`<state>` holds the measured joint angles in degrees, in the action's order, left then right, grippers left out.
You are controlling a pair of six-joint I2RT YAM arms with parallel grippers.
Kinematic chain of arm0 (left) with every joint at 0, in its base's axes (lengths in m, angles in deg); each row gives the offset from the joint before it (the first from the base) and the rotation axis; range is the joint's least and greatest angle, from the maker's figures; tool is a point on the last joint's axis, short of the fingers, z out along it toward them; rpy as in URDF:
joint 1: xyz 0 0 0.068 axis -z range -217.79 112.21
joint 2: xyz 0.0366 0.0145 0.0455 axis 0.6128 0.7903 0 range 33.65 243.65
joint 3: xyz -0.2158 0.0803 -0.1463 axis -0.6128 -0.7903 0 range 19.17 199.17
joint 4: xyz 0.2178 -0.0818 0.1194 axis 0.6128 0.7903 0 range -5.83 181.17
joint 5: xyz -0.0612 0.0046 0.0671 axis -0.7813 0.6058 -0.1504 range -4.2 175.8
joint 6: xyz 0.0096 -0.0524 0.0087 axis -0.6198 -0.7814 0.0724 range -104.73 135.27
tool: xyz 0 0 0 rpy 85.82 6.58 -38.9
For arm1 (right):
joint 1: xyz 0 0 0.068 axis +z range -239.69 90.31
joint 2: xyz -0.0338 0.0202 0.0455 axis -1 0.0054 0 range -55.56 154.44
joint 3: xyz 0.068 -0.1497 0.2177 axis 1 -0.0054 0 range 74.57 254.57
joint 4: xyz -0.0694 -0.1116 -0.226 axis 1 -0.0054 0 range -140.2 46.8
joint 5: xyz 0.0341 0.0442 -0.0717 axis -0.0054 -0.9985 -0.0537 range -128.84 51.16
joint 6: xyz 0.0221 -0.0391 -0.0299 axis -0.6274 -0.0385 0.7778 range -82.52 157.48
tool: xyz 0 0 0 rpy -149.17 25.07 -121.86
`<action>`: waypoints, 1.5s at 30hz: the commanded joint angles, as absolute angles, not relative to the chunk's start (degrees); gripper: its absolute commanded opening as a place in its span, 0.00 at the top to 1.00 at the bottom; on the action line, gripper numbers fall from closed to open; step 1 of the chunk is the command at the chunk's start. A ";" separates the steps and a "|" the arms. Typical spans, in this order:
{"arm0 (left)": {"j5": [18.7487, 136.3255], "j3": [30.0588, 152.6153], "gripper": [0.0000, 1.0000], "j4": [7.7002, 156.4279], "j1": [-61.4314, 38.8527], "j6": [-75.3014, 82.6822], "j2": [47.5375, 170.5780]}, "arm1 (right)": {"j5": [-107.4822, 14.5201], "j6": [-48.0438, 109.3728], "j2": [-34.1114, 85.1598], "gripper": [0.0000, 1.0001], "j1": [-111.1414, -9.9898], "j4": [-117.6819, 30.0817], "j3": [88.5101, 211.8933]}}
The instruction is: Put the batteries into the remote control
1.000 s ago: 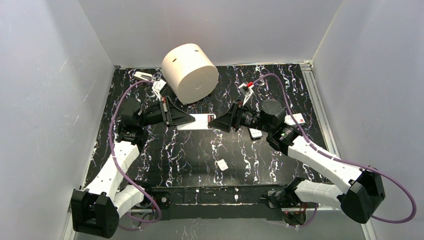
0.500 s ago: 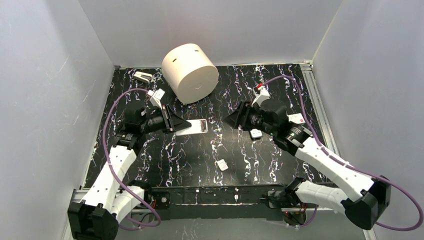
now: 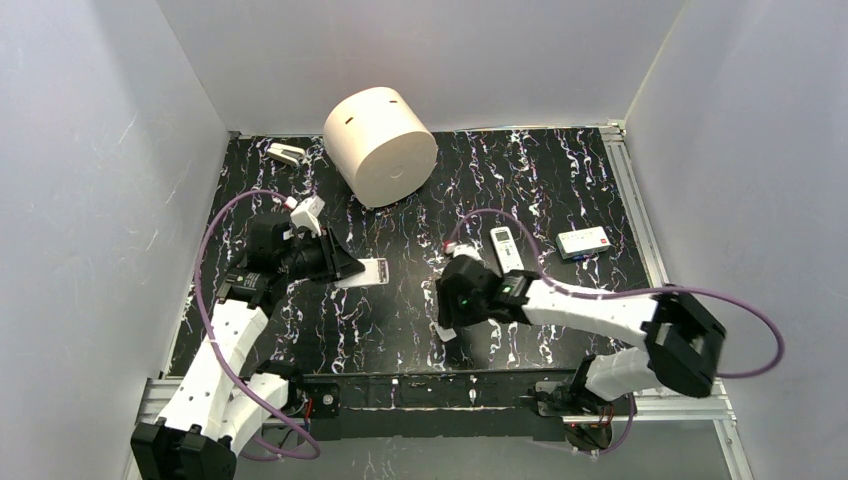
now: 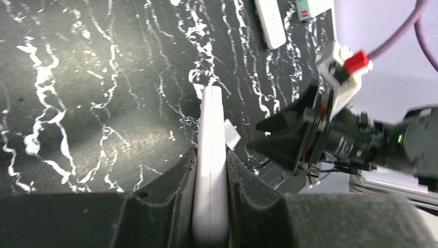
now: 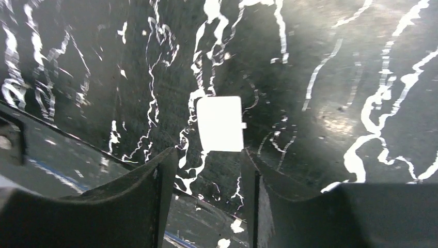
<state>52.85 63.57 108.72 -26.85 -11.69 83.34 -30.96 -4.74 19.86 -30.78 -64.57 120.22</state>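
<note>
My left gripper [image 3: 350,268] is shut on the near end of a white remote [image 3: 366,272] and holds it on edge, well above the black marbled table. In the left wrist view the remote [image 4: 212,134] stands upright between my jaws [image 4: 212,153]. My right gripper [image 3: 446,318] is open and pointing down just above a small white cover piece [image 3: 444,331]. In the right wrist view the cover [image 5: 220,124] lies flat just ahead of my open gripper [image 5: 206,155]. I cannot make out any loose batteries.
A second white remote [image 3: 506,248] lies right of centre. A small white pack with a red mark [image 3: 584,242] lies at the right. A large cream cylinder [image 3: 380,145] lies at the back. A small white object [image 3: 286,153] sits at the back left corner.
My right arm has swung from the table's middle down toward the near edge and now hovers over the cover piece. My left gripper has drawn the remote back to the left.
</note>
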 commanded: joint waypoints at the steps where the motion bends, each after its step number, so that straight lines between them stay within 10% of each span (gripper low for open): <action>1: 59.95 64.28 1.00 114.23 -27.02 -9.79 82.08 | -21.38 -4.89 27.88 0.46 -23.25 -68.46 127.33; 18: 65.43 62.68 1.00 115.57 -26.98 -9.96 81.53 | -16.56 -4.12 42.66 0.63 -17.08 -74.02 135.90; 30: 64.24 62.67 1.00 115.19 -26.98 -9.95 81.90 | -15.88 -3.65 46.06 0.96 -17.02 -73.25 136.76; 45: 48.62 62.26 1.00 104.84 -26.98 -19.01 84.80 | -31.72 -10.18 22.14 0.99 -34.12 -52.47 130.23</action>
<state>57.64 62.61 111.30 -26.85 -14.16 83.61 -22.87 -6.40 31.47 -27.45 -65.68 133.59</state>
